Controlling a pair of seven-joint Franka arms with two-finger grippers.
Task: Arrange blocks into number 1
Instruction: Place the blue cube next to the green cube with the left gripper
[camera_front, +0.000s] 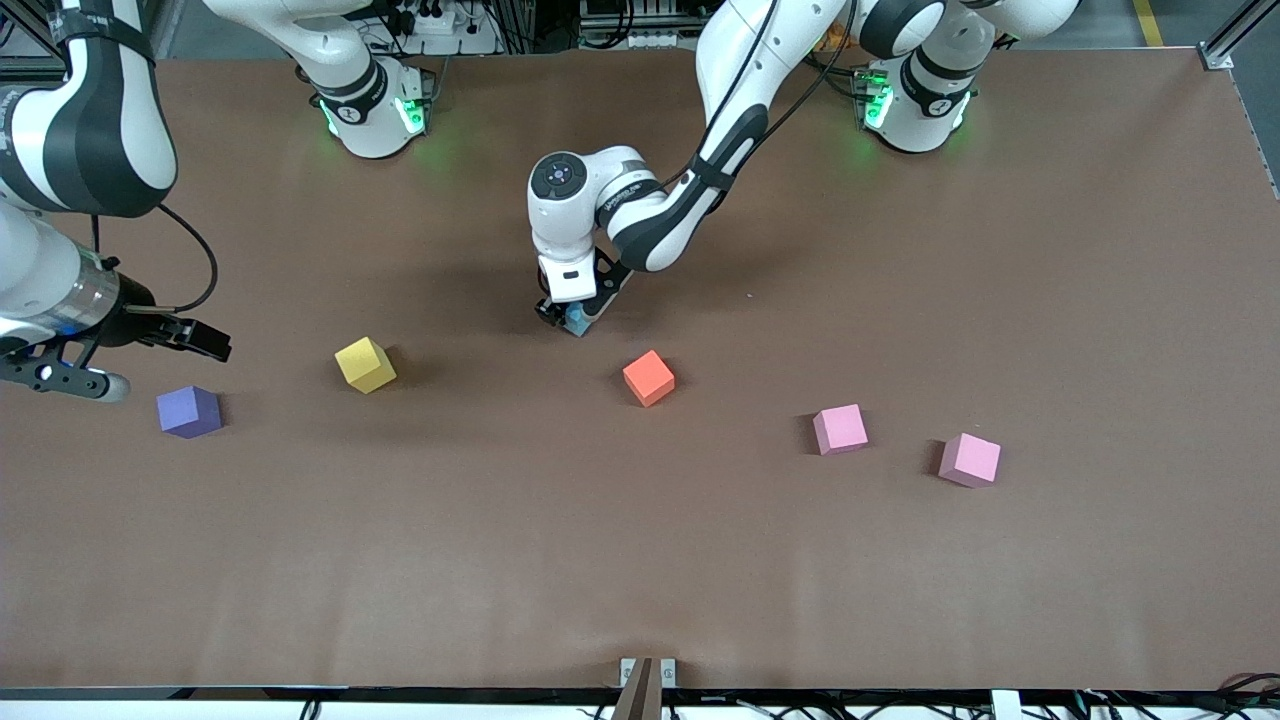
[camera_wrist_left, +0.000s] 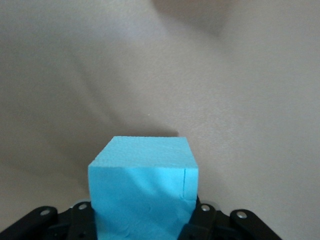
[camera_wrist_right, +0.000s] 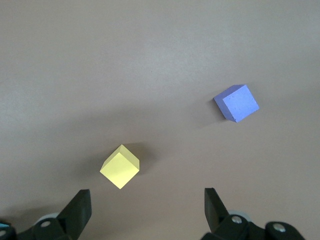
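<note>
Down at mid-tabletop (camera_front: 700, 560), the left gripper (camera_front: 572, 318) has its jaws clamped on the small blue matte foam cube (camera_wrist_left: 142, 192). Nearer the front camera sits the orange foam cube (camera_front: 649, 378); the yellow foam cube (camera_front: 365, 364) lies toward the right arm's end. Over that end, the right gripper (camera_wrist_right: 145, 207) waits, jaws apart, above the purple foam cube (camera_front: 189, 411).

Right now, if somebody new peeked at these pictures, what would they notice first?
Probably the left gripper down at the middle of the brown table, shut on a blue cube. Next, the loose cubes nearer the front camera: yellow cube, orange cube, two pink cubes. The right gripper waits open above the table near the purple cube.
</note>
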